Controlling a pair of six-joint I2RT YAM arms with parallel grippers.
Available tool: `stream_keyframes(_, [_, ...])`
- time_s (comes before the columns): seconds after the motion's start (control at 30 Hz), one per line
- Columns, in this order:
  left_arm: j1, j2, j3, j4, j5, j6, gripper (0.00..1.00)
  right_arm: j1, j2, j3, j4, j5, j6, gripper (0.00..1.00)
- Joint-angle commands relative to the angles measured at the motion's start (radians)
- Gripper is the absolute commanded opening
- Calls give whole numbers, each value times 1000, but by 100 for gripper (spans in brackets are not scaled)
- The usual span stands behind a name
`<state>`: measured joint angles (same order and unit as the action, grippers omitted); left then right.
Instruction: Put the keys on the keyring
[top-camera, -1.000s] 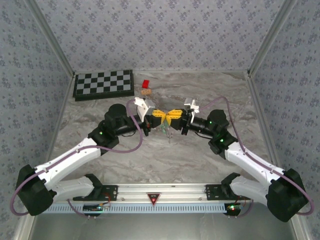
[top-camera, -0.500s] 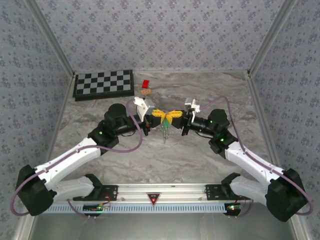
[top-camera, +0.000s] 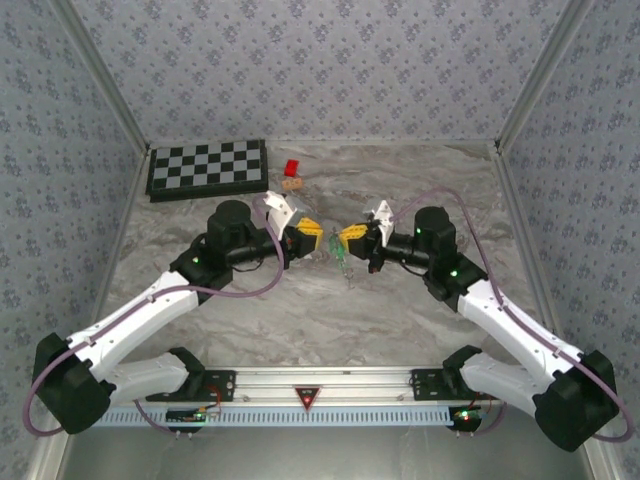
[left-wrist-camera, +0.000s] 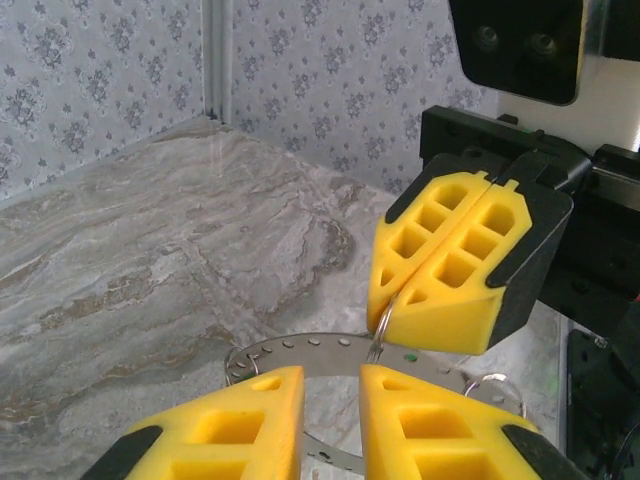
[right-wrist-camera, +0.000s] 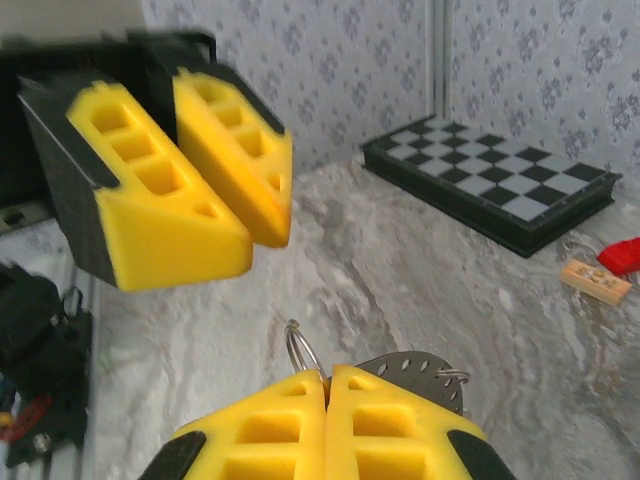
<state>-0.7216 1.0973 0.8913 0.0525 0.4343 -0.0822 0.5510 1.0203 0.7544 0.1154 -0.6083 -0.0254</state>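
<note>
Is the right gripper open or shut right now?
Shut. The right gripper has its yellow fingers pressed together with no gap, pinching a thin wire loop.

A robot test booth: patterned wallpaper panels (top-camera: 320, 60) enclose a marble-look tabletop (top-camera: 300, 310).

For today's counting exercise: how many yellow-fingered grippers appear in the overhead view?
2. The left gripper, open, is left of centre; the right gripper, shut on a wire loop, faces it from the right.

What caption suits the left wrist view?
Right hand pinches a small wire loop by the perforated keyring; open left hand faces it.
</note>
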Motion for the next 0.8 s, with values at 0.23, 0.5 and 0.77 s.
stream_keyframes(0.23, [3, 30, 61, -126, 19, 101, 22, 64, 88, 148, -328, 101, -242, 0])
stream_keyframes(0.5, [-14, 96, 107, -224, 59, 142, 25, 87, 110, 155, -342, 106, -260, 0])
stream_keyframes(0.77, [-17, 137, 120, -248, 72, 152, 26, 92, 123, 153, -336, 113, -260, 0])
